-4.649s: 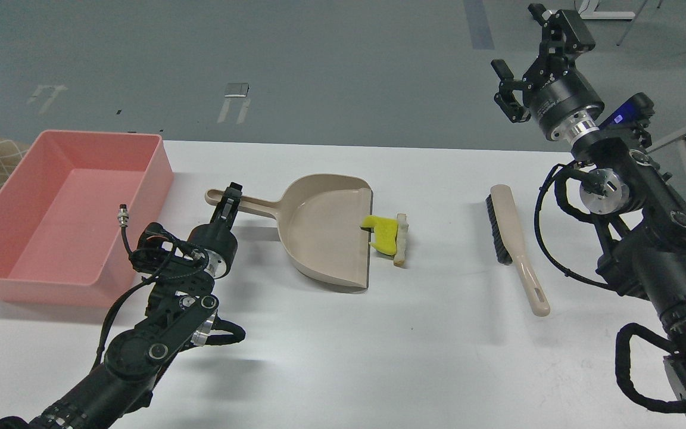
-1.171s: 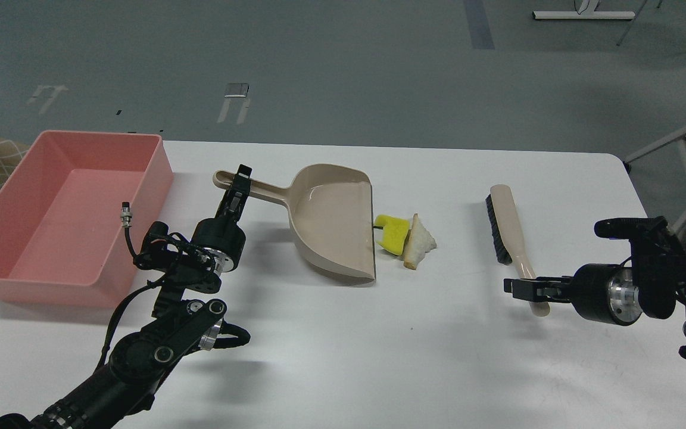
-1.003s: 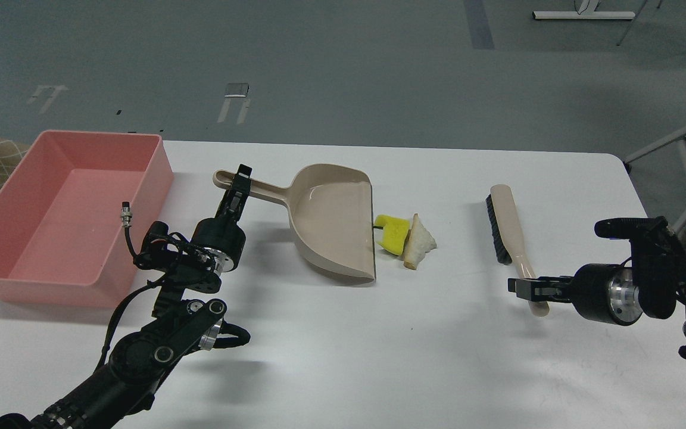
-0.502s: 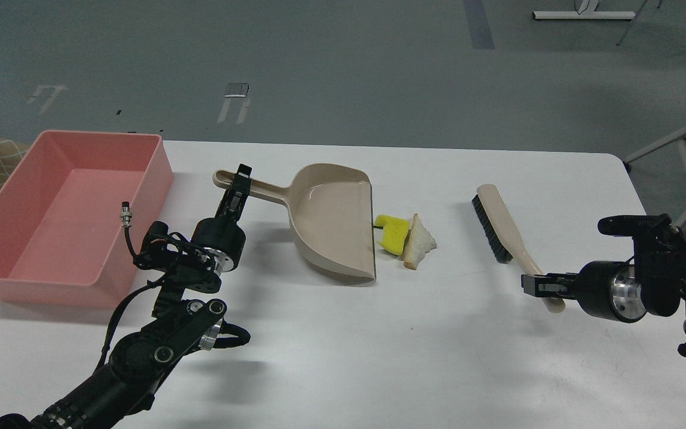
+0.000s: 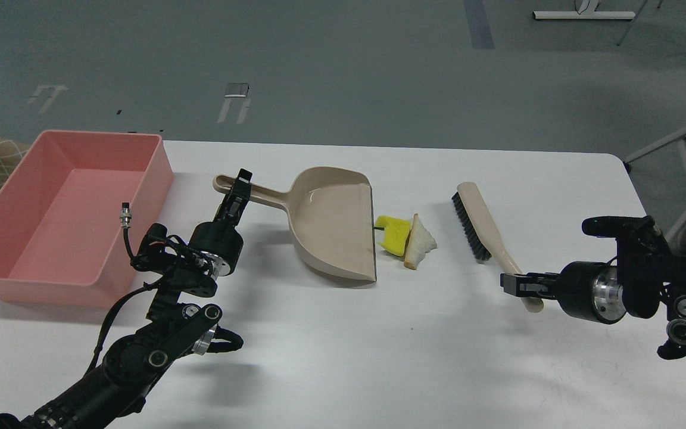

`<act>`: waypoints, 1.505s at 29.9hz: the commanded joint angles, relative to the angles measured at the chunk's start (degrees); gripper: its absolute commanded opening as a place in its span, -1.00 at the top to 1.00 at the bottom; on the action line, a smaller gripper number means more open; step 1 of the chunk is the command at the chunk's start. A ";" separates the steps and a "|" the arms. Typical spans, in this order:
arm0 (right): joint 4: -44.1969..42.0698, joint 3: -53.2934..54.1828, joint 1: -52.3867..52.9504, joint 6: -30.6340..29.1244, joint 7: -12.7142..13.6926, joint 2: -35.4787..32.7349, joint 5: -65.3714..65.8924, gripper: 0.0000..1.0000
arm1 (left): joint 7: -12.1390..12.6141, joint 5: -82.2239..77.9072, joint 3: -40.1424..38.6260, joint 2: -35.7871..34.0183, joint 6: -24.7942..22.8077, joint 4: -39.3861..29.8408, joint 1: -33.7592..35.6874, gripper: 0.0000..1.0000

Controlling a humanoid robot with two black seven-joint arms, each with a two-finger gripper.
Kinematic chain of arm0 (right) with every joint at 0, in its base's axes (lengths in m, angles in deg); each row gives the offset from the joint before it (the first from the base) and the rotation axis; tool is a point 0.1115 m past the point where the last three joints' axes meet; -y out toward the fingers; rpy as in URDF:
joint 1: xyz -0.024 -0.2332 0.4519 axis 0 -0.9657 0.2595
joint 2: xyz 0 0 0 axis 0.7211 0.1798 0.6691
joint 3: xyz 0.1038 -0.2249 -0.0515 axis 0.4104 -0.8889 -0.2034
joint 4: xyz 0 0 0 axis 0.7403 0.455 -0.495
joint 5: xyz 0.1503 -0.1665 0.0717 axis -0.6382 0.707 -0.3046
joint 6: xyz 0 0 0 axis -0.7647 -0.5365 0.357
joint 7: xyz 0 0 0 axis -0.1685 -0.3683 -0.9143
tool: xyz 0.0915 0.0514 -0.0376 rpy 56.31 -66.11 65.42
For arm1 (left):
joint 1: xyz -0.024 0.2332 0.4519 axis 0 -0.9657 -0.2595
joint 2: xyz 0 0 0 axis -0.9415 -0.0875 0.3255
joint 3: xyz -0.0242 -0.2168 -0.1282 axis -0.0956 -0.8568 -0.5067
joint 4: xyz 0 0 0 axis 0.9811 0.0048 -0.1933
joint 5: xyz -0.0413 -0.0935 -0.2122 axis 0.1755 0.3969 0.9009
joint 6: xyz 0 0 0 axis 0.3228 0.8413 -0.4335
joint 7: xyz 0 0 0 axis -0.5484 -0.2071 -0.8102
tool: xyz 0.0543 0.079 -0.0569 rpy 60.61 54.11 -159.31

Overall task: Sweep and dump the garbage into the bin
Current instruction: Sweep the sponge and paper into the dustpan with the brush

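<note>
The yellow spongy chunk [image 5: 395, 233] and the pale bread-like slice [image 5: 419, 241] lie on the white table, just right of the beige dustpan's [image 5: 334, 223] open lip. My left gripper [image 5: 237, 186] is shut on the dustpan's handle [image 5: 259, 192]. My right gripper [image 5: 517, 285] is shut on the handle end of the beige brush [image 5: 486, 235], whose black bristles [image 5: 467, 227] point toward the scraps, a short way right of them. The pink bin [image 5: 57, 214] stands at the table's left edge and holds nothing.
The white table [image 5: 379, 345] runs from the bin to its right edge. A chair frame [image 5: 685, 143] stands off the table at the far right. Grey floor lies behind.
My right gripper took the brush handle and carried the brush left toward the scraps. My left gripper and the dustpan stayed almost still in the last second; the scraps lie as before.
</note>
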 commanded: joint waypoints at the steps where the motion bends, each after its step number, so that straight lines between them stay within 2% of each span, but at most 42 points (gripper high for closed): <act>1: 1.14 -0.14 -0.54 0.02 -0.08 1.64 -1.60 1.00 | 0.03 -0.06 0.04 -0.12 0.00 -0.08 -0.03 1.00; 10: 0.53 -0.14 -0.72 0.11 -0.69 7.61 -4.93 1.00 | 0.03 0.03 0.04 -0.12 0.00 -0.08 -0.03 1.00; 20: -3.34 0.12 -0.46 0.63 -3.50 16.84 -6.61 1.00 | 0.03 0.03 0.04 -0.21 0.00 -0.78 -0.37 1.00; 27: -3.34 5.48 -0.72 0.02 -3.42 19.92 -6.96 1.00 | 0.03 0.12 -0.05 -0.38 -0.17 -0.79 -0.55 1.00; 36: -2.99 7.85 0.33 -0.16 -2.72 17.91 -6.96 1.00 | 0.03 1.61 -0.13 -0.30 -0.35 -0.87 -0.64 1.00; 45: -3.34 11.19 2.53 -0.42 -2.63 7.89 -7.31 1.00 | 0.03 11.45 -0.40 0.14 -1.67 -0.79 -0.55 1.00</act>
